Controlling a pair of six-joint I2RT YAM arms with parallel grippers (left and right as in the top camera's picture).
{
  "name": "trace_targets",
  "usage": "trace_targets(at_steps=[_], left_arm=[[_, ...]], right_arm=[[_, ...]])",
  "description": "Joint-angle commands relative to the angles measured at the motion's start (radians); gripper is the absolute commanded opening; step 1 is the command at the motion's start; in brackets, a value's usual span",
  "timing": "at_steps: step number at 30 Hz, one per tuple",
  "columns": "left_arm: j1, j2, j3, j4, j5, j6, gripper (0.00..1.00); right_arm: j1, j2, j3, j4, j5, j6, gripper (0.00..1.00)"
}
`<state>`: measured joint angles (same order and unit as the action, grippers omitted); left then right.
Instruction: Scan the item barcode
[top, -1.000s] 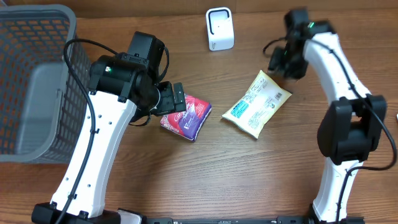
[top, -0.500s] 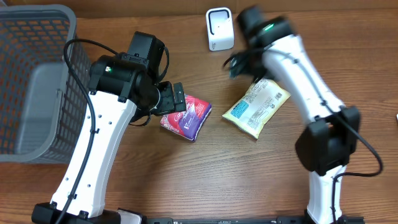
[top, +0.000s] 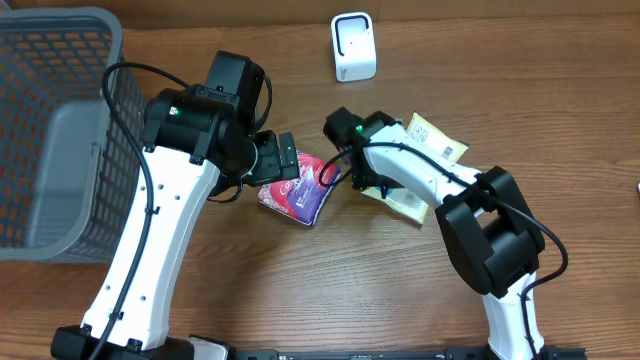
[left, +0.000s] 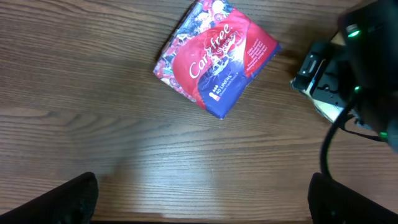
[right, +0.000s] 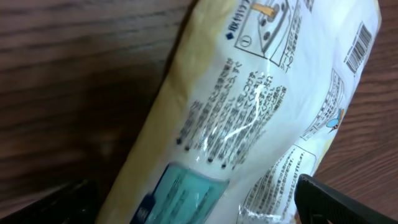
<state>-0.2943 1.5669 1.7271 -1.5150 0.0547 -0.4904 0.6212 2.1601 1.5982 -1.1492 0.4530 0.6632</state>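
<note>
A: Jaws on the left, how do they stand?
B: Spread wide and holding nothing. The left jaws hang above the red pouch (left: 216, 59), clear of it.
A: And the right jaws?
B: Wide apart too, their tips at either edge of the right wrist view. The yellow packet (right: 249, 118) sits close beneath and fills the space between them. Whether a tip touches the wrapper I cannot tell.
A: Where does that packet lie?
B: Flat on the counter (top: 300, 290), nearer the robot than the white scanner (top: 353, 46) and a little to its right. The right arm (top: 415, 165) crosses its middle, so only part of it shows from overhead.
A: Any barcode?
B: Yes — a barcode (right: 359, 46) is printed on the packet's upward face, near one edge, in the right wrist view.
A: And the pouch?
B: Also on the counter, nearer the robot than the scanner and to its left. Its red face with white lettering is up.
A: Anything else?
B: A grey basket (top: 60, 60) stands well to the left of the scanner, at the counter's edge.
</note>
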Motion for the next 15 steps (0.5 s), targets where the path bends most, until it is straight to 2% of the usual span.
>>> trace_targets(at_steps=[1,6,13,15], left_arm=[[-0.001,-0.011,0.014,0.002,-0.007,0.016,1.00],[-0.001,-0.011,0.014,0.002,-0.007,0.016,1.00],[-0.001,-0.011,0.014,0.002,-0.007,0.016,1.00],[-0.001,-0.011,0.014,0.002,-0.007,0.016,1.00]], right_arm=[[-0.038,-0.003,-0.056,0.000,0.051,0.019,1.00],[-0.103,-0.003,-0.061,-0.037,0.052,0.022,1.00],[-0.183,-0.003,-0.207,0.082,0.050,0.018,1.00],[-0.193,-0.003,-0.232,0.106,0.047,0.018,0.91]])
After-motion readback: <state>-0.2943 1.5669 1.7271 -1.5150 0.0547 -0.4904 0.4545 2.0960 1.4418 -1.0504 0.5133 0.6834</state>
